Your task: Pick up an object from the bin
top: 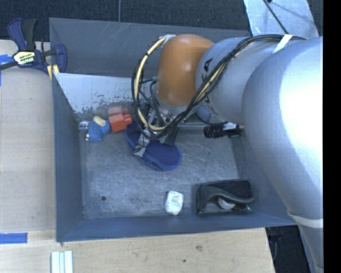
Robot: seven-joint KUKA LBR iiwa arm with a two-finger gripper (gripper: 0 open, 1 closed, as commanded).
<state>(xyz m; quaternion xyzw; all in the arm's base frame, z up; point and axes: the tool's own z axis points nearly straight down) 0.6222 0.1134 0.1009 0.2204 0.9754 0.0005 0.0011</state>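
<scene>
Scuffed grey bin floor [119, 181]; tool [144, 143] low over blue cloth lump [162, 157], mid-bin; grip cannot tell.

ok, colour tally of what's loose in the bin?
Blue: 2, dark soft thing mid-bin and small toy back left.
Orange-red: 1, block beside the toy.
White: 1, small piece at the front.
Black: 1, bulky piece front right.
Total: 5 in sight; the arm covers part of the bin floor.

Bin [68, 164] with white lump [174, 202], black case [224, 197]
</scene>
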